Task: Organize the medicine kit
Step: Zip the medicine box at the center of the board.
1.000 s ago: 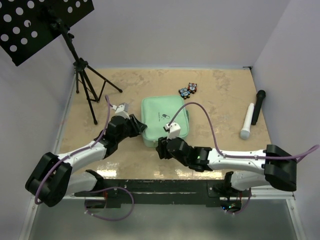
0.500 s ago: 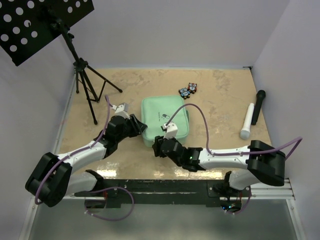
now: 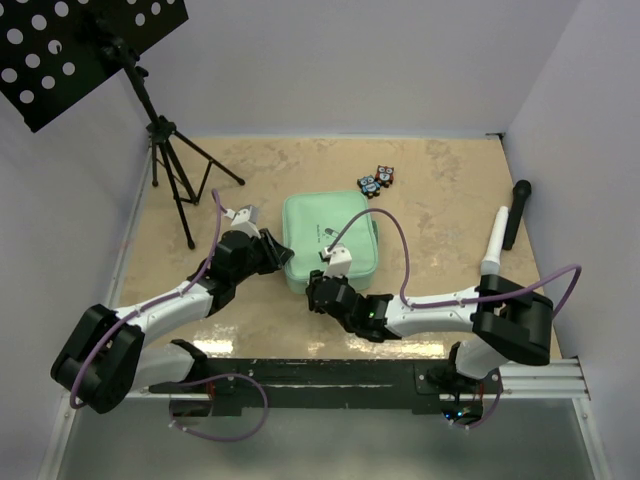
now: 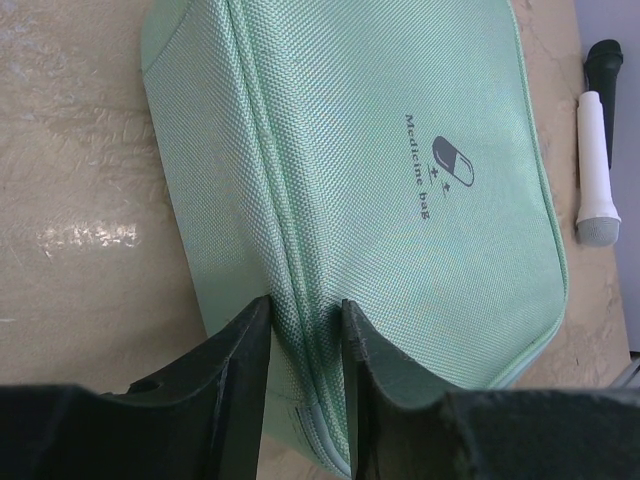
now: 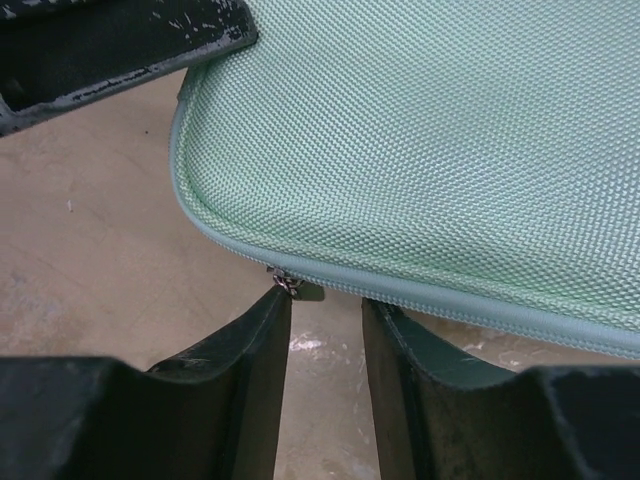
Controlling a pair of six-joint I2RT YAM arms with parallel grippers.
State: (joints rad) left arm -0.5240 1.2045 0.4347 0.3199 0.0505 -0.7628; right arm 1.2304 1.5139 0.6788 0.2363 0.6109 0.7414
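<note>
Kit [image 3: 330, 243] closed. Your left gripper [image 4: 305, 307] pinches its zip seam; the right wrist view alone shows your right gripper [image 5: 327, 300] narrow, empty, at the rim's zip pull [image 5: 285, 283].

The medicine kit [image 4: 400, 150] is mint-green woven cloth, coarse-grained and matt, edged in smoother corded piping, and the small zip pull [image 5: 287, 284] at its lower rim looks like dull metal. Under it the table [image 4: 70, 150] has a smooth, mottled beige top like polished stone, glossy enough to throw back patches of light, while the right gripper [image 5: 326, 300] has fingers [image 5: 240, 390] of matt black plastic. At the right of the overhead view the white microphone [image 3: 494, 243] looks like smooth plastic, and the perforated plate [image 3: 70, 50] at upper left like matt black metal.
</note>
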